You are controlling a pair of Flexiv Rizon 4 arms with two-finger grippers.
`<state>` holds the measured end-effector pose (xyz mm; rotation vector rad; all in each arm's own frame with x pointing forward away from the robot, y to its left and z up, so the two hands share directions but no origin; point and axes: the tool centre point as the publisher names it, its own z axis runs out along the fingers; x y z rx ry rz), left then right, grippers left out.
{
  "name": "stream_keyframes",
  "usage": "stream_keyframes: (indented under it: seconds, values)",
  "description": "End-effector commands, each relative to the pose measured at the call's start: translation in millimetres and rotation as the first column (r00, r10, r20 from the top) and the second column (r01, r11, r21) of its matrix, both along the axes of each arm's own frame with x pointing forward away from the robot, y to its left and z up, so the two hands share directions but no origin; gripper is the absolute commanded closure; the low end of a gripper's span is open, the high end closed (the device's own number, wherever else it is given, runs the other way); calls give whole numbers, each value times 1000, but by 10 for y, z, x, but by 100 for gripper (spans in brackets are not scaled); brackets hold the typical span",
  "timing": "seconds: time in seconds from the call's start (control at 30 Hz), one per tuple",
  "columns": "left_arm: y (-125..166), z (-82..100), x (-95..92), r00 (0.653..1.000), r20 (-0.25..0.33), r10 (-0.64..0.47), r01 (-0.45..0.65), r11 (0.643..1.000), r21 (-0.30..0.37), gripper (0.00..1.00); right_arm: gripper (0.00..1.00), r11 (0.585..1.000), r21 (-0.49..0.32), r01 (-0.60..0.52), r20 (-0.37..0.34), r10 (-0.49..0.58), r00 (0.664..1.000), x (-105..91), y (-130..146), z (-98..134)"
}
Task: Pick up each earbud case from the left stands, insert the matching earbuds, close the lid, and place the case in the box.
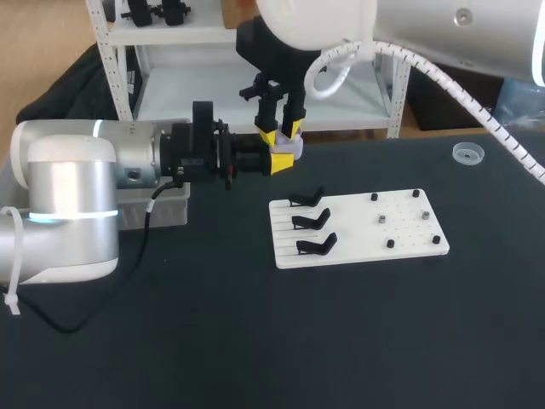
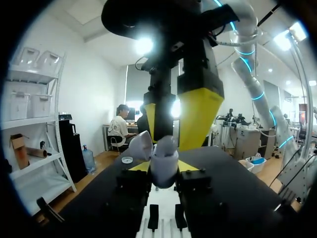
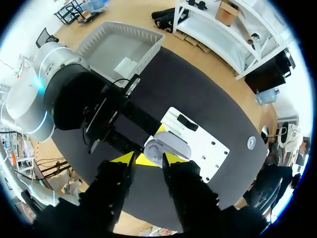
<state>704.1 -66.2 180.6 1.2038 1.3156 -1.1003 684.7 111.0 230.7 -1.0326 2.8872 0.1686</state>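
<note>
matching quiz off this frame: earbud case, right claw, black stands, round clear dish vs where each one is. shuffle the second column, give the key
Things:
1. earbud case
2. right claw
3. black stands
4. round clear dish

Places:
a. on the white board
b. held in the left claw
c. alone, right of and beyond the board
d. just above the case, pointing down

Pairs: 1-b, 2-d, 3-a, 4-c
</note>
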Motion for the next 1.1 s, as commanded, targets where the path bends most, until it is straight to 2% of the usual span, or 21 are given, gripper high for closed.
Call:
stream_keyframes:
  seconds: [0.03, 0.23, 0.33, 0.53, 0.67, 0.83, 0.97, 1.1]
  values:
    - [-2, -4, -5, 1000, 1, 2, -2, 1000, -2, 100, 66, 1000, -2, 3, 6, -3, 1000, -20, -5, 2]
    - [-2, -4, -5, 1000, 1, 2, -2, 1000, -2, 100, 66, 1000, 2, -23, 28, 23, 999, -83, -36, 159]
    - [-2, -4, -5, 1000, 1, 2, -2, 1000, -2, 100, 66, 998, 65, 6, 25, -7, 1000, -64, -16, 286]
    - [-2, -4, -5, 1000, 1, 2, -2, 1000, -2, 100, 64, 977, 163, 138, 54, -148, 988, 295, 46, 354]
    - [-2, -4, -5, 1000, 1, 2, -2, 1000, -2, 100, 66, 959, 176, 222, 85, -239, 967, 577, 44, 250]
    - [-2, -4, -5, 1000, 1, 2, -2, 1000, -2, 100, 67, 947, 145, 286, 99, -301, 948, 743, -26, 15]
    - [-2, -4, -5, 1000, 1, 2, -2, 1000, -2, 100, 68, 937, 115, 329, 95, -340, 936, 802, -126, -156]
    - [-2, -4, -5, 1000, 1, 2, -2, 1000, -2, 100, 69, 936, 93, 340, 88, -348, 934, 758, -230, -218]
